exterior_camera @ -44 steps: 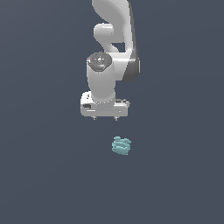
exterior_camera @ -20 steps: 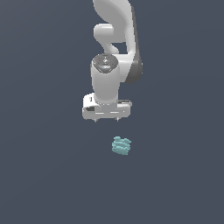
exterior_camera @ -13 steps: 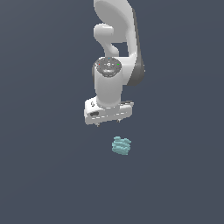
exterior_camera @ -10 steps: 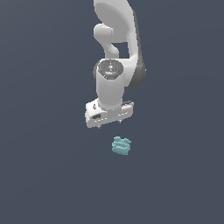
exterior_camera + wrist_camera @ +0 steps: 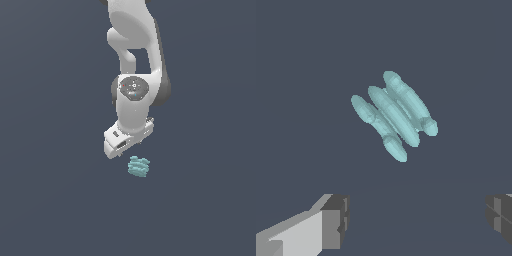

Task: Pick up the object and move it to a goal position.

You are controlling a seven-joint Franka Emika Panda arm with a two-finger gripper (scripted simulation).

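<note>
Item: small pale teal ridged blob (image 5: 394,114), lying untouched on the dark grey floor (image 5: 55,200); white hand (image 5: 131,145) hovering just above, released, fingers (image 5: 331,222) spread, apparently lining up to straddle it.

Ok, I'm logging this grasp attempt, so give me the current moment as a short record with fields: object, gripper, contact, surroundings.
object: small pale teal ridged blob, three parallel lobes in the wrist view
gripper: fingers spread wide, nothing between them
contact: none; the object lies apart from the fingers, ahead of them in the wrist view
position: gripper body just above the object, toward the exterior view's left
surroundings: plain dark grey ground; no goal marker visible
</note>
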